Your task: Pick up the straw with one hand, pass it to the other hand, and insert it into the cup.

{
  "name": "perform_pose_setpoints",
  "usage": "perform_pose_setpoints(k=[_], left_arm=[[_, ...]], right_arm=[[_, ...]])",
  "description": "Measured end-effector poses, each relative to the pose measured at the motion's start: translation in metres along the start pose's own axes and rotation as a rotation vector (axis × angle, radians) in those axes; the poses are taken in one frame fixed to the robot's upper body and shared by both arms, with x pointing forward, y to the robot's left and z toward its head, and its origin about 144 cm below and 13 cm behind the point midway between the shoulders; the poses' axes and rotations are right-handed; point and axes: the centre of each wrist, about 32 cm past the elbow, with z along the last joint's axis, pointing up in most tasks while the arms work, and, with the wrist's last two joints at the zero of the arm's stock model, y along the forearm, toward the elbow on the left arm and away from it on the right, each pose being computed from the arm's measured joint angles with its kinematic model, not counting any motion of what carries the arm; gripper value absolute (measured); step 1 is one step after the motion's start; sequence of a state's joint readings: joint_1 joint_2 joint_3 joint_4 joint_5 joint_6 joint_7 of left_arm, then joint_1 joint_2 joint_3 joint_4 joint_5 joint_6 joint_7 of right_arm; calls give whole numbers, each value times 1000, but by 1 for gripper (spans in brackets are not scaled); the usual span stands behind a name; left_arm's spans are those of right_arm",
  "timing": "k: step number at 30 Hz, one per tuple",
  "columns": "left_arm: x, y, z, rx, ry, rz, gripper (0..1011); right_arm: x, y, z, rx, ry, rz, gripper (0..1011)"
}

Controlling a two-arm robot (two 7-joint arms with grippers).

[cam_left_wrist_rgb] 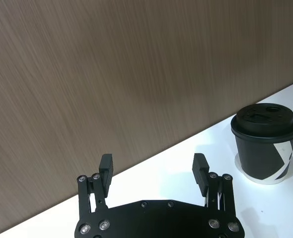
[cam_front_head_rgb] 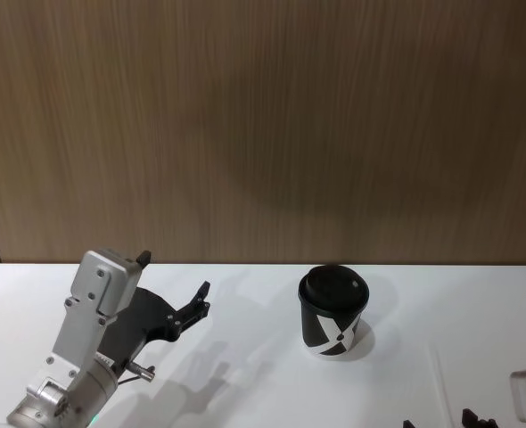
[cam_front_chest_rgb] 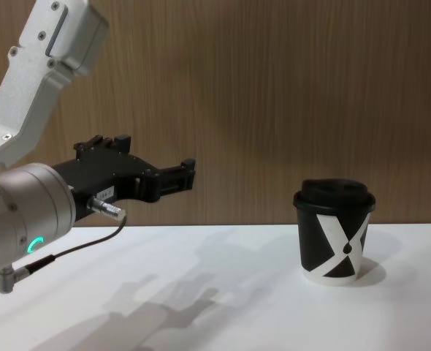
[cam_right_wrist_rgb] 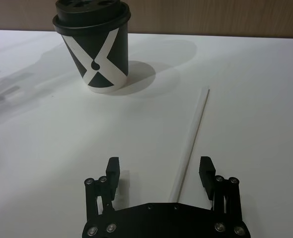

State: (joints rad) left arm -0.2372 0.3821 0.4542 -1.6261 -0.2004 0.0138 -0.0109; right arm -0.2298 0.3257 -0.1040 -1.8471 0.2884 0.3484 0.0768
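the white straw (cam_right_wrist_rgb: 194,130) lies flat on the white table (cam_right_wrist_rgb: 42,148), to the right of the black cup (cam_right_wrist_rgb: 93,49) and apart from it. the cup stands upright with its domed lid on. we see the right gripper (cam_right_wrist_rgb: 159,164) low over the table, its fingers spread wide to either side of the straw's near end, gripping nothing. the left gripper (cam_left_wrist_rgb: 153,162), also wide open and empty, hangs above the table's left side, well apart from the cup, before a wood-grain wall (cam_front_head_rgb: 263,134).
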Motion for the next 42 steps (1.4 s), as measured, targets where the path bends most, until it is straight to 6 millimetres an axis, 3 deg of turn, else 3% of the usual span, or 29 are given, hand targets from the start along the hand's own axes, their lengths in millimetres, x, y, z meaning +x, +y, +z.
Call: perform_pose_setpoints(k=[15,21,42], left_arm=[[0,0,0,0,0,0,1003],[0,0,0,0,0,0,1002],[0,0,0,0,0,0,1003]], right_arm=[[0,0,2,-18,10,10,992],[0,0,3,-21,12,12,861],[0,0,4,-25,13,14,188]])
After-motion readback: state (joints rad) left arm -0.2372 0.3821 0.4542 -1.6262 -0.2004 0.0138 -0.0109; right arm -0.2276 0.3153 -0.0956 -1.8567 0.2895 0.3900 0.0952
